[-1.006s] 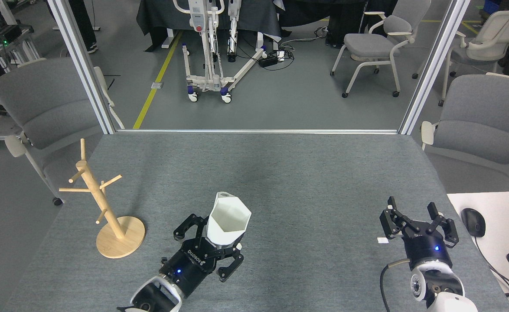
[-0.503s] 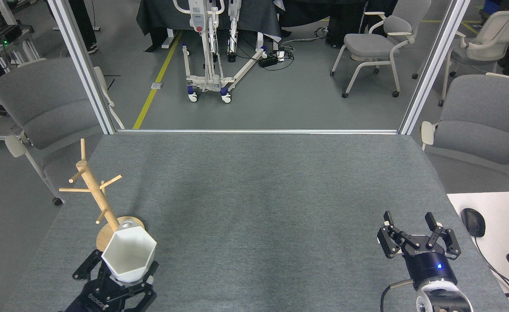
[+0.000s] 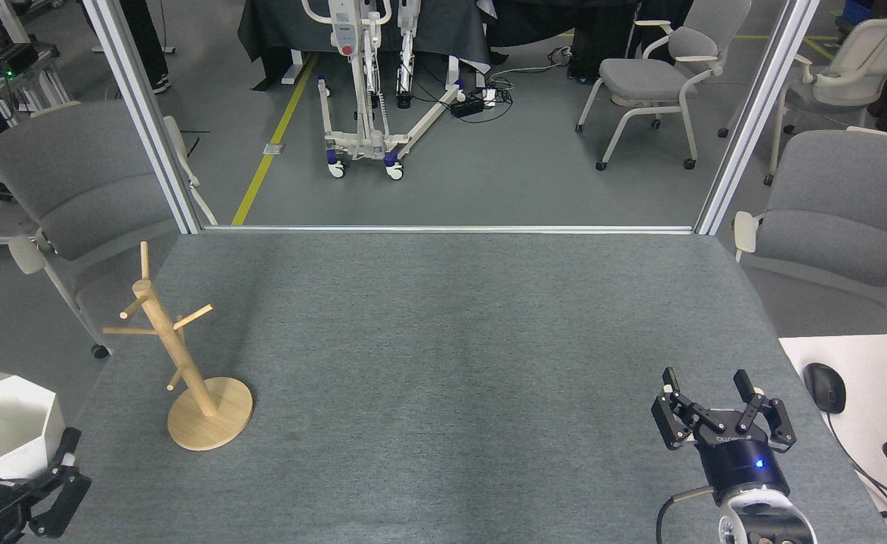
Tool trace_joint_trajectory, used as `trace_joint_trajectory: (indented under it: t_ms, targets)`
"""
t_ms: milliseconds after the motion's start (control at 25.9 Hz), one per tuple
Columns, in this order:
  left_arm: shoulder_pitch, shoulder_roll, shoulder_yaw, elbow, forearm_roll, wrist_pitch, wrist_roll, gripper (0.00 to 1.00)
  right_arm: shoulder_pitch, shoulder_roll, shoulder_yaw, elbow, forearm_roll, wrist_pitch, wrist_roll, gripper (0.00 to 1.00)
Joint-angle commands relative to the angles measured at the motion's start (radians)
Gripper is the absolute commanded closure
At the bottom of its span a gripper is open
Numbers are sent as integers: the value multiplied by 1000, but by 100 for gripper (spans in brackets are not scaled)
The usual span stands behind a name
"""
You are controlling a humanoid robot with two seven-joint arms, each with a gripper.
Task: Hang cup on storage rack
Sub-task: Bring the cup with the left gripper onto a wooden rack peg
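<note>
Gripping the white faceted cup [image 3: 7, 425] at the frame's lower left corner, the left gripper [image 3: 16, 483] pinches it, left of the wooden mug tree [image 3: 179, 355]. The right gripper [image 3: 721, 408] hovers spread, empty, over the grey table [image 3: 451, 340].

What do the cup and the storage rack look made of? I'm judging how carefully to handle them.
The cup: matte white, faceted, no gloss; ceramic or plastic, can't tell which. The storage rack: pale unpainted wood, judging by the light tan colour of the post, pegs and round base.
</note>
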Motion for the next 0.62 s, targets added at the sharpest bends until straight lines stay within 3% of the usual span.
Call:
trace_joint_trajectory:
  t_ms: [0,580]
  targets:
    - [-78,26,-29,106,7,-1,-10,100,-1,2,0,0,0,0,0,0]
    - [-179,28,-193,169,-3,-1,-16,100,-2,1,3,14,0,1,0,0]
